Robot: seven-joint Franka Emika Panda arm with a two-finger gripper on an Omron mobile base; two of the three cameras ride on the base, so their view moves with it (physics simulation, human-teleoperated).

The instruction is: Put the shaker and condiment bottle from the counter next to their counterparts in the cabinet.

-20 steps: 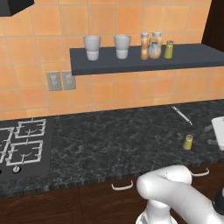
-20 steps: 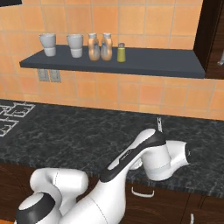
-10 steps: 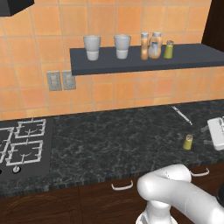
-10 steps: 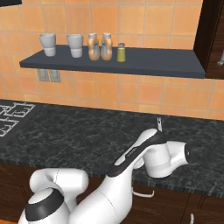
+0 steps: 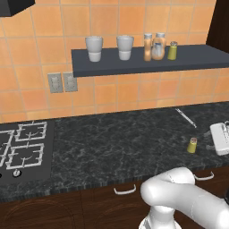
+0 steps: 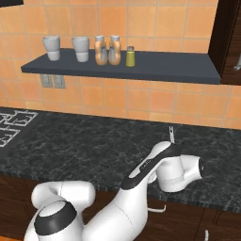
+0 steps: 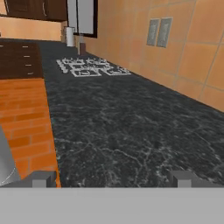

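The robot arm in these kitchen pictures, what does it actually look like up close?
The arm is glossy white and built of thick, rounded tube-like segments, with dark grey to black bands and caps at its joints. A thin dark stripe runs along one link. No cables show. The gripper ends in two small, blocky dark grey finger tips.

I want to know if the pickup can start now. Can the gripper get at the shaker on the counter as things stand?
Probably yes. The shaker stands alone on the counter, nothing crowding it, and the gripper is open, though it faces away along the counter and must turn first.
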